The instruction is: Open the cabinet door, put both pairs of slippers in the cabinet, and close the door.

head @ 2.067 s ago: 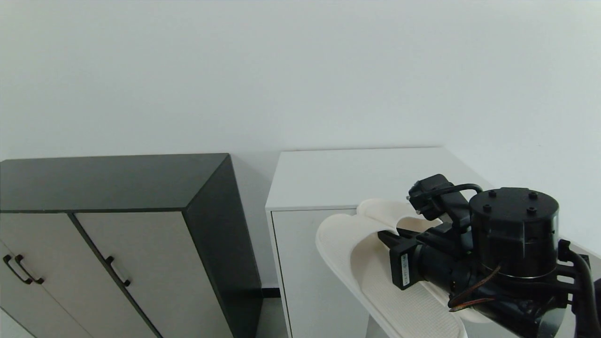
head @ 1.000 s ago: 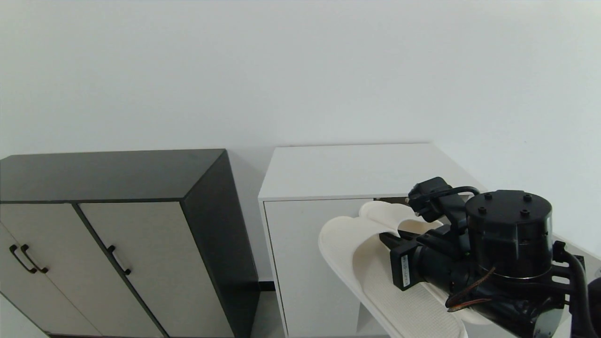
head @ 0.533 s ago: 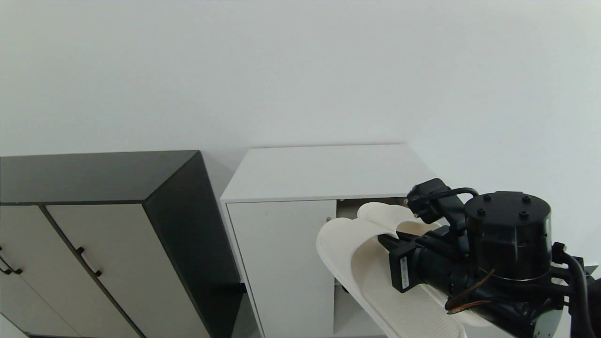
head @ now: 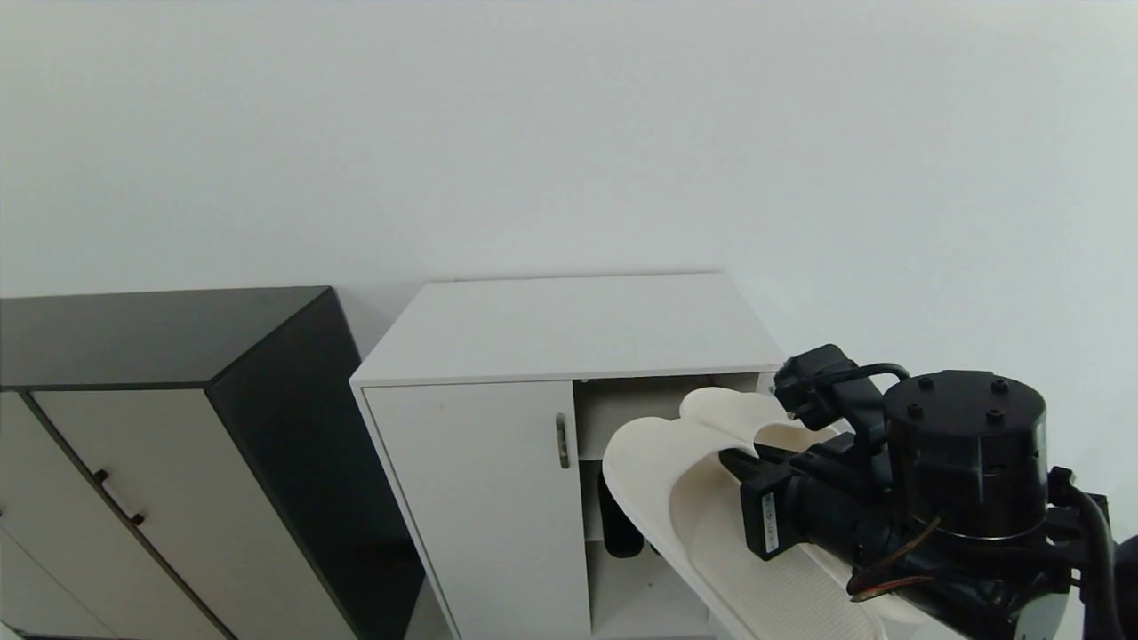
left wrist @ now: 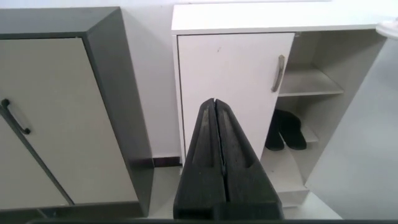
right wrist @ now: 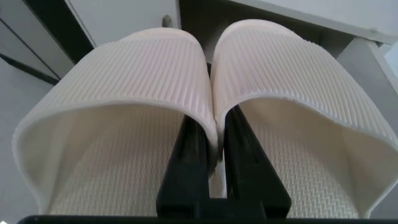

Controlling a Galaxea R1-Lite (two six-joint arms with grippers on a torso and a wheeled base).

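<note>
Slippers [head: 653, 480] — the cream pair — were held side by side in the right gripper [head: 742, 462], whose two fingers [right wrist: 186, 162] were slid one under each strap and clamped on the touching inner walls, toes toward the white cabinet [head: 569, 324] and its open right half. Inside, a black pair [left wrist: 286, 129] lay on a lower shelf; the cabinet's left door [head: 480, 498] was shut, and a dark cabinet [head: 160, 329] stood just beside it. Left gripper [left wrist: 215, 109] faced the shut door from well back — fingers pressed together, holding nothing.
</note>
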